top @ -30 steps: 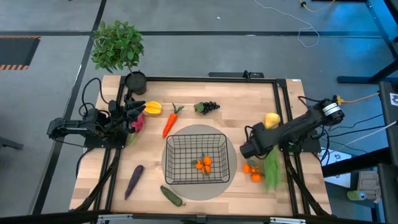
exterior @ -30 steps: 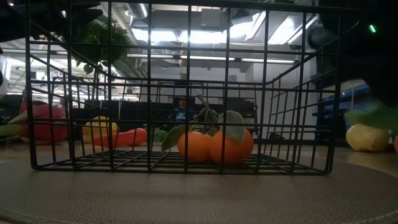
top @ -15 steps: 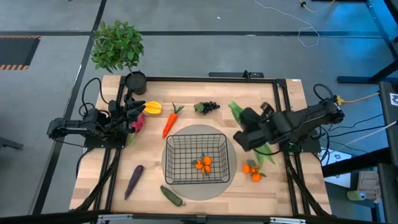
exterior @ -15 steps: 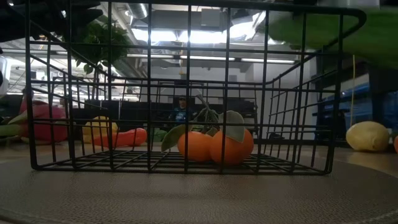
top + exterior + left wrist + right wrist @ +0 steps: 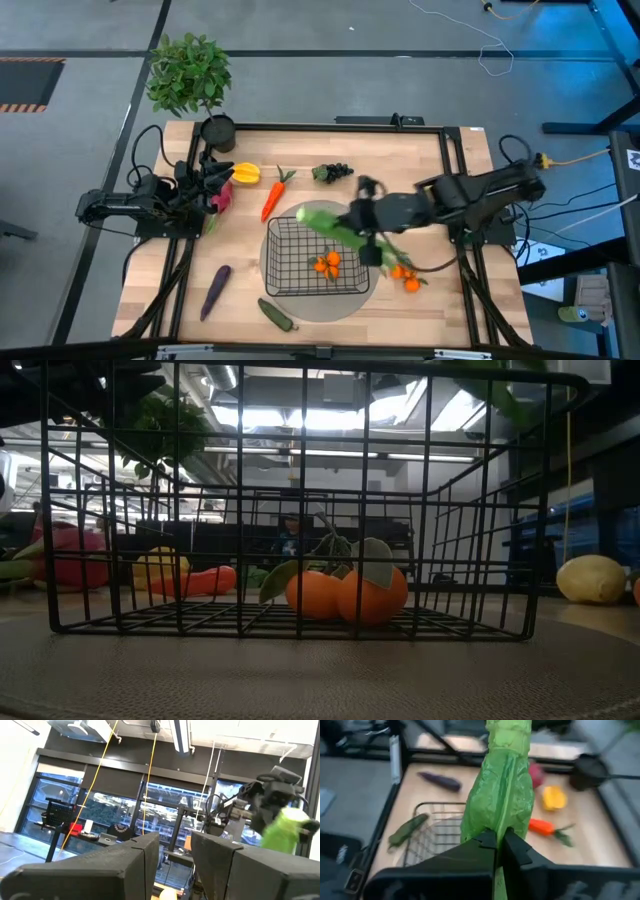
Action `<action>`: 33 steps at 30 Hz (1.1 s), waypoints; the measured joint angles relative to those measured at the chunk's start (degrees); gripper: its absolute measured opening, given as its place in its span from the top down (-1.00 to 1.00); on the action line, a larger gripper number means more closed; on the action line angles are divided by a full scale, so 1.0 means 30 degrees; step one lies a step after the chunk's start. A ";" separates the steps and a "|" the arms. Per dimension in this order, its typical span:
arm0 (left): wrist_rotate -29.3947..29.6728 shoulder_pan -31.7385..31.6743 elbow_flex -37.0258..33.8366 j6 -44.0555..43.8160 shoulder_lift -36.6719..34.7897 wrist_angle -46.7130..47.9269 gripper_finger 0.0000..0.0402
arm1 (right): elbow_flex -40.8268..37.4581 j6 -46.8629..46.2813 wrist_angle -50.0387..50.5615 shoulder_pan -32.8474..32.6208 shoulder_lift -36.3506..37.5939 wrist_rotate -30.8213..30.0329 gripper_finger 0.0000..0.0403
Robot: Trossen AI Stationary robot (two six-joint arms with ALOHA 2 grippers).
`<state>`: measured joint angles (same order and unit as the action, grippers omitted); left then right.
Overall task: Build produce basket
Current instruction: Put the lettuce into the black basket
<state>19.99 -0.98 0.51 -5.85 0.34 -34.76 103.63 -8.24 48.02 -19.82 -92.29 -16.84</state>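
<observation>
High view: right end effector (image 5: 362, 232) clamped on a leafy green vegetable (image 5: 331, 226), held above the far right part of the basket (image 5: 318, 256), which sits on a round mat (image 5: 283, 301) mid-worktop (image 5: 400, 160). Tangerines (image 5: 327, 264) lie inside the basket. Left end effector (image 5: 216, 180) rests at the left edge beside the yellow pepper (image 5: 246, 174).

Low view: tangerines on the basket floor, lemon (image 5: 592, 579) outside it.

Left wrist view: fingers (image 5: 142, 851) partly apart, holding nothing.

Right wrist view: fingers (image 5: 487, 841) pinch the leafy green vegetable.

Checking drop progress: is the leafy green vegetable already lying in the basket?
No: the leafy green vegetable hangs clamped in the right pincer above the basket, which holds only the tangerines.
</observation>
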 joint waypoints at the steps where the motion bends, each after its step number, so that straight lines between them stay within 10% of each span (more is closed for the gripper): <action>1: 0.0000 -0.0004 0.0000 0.0003 0.0006 0.0000 0.47 | 0.0000 -0.0008 -0.0107 0.0220 -0.0442 0.0734 1.00; 16: 0.0000 0.0001 0.0000 0.0007 0.0006 0.0000 0.47 | -0.0022 -0.1674 0.1158 0.3110 -0.4309 0.5968 0.98; 33: 0.0015 -0.0001 0.0000 0.0007 -0.0002 0.0000 0.47 | -0.0022 -0.1181 -0.0653 0.3324 -0.5310 0.6513 0.29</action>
<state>20.03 -0.99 0.51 -5.82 0.34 -34.76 103.57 -11.79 46.07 -9.85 -108.22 2.70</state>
